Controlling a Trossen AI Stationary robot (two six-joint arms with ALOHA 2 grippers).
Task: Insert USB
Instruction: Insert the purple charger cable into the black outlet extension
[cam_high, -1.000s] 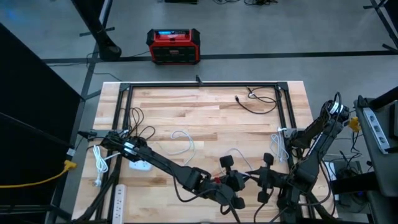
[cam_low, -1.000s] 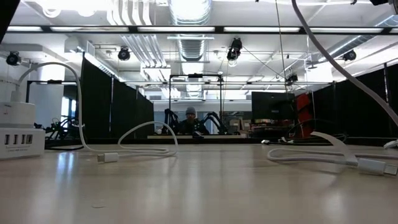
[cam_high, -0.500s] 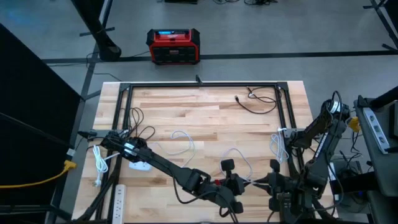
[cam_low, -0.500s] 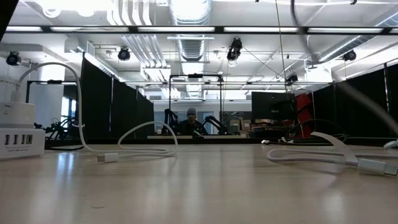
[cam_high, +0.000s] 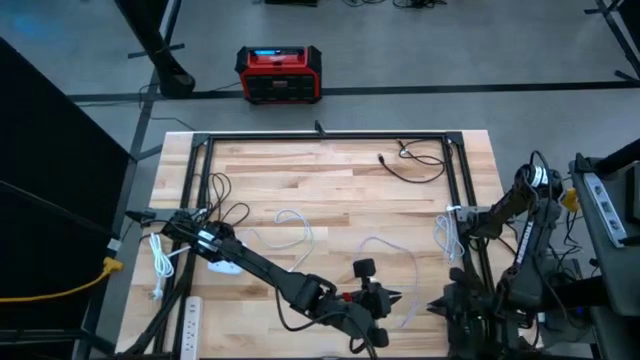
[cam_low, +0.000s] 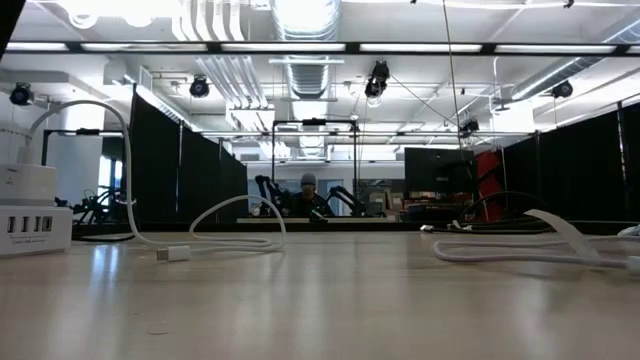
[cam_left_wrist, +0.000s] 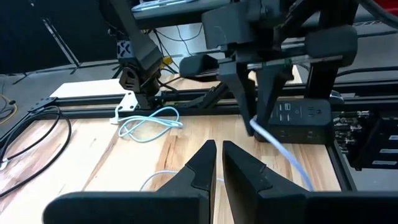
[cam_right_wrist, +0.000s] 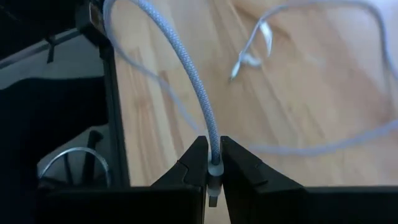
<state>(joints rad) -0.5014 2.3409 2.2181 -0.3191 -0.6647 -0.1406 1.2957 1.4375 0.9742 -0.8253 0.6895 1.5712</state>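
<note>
Right gripper (cam_right_wrist: 212, 163) pinched the cable (cam_right_wrist: 186, 68) just behind its plug at the table's (cam_high: 330, 180) near right corner; left gripper (cam_left_wrist: 217, 163) was nearly shut, empty, at the near edge. Plug carried; next: align it with the power strip (cam_left_wrist: 303, 115) port

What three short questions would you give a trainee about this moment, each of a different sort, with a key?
1. True or false: the right claw is shut on the white cable near its plug end.
2. Which thing stands on the floor beyond the far edge of the table? A) a red box; B) a blue chair; C) a green bin.
3. Fill the gap: in the left wrist view, the left claw has its fingers close together and holds ____.

Key: 1 true; 2 A; 3 nothing.
</note>
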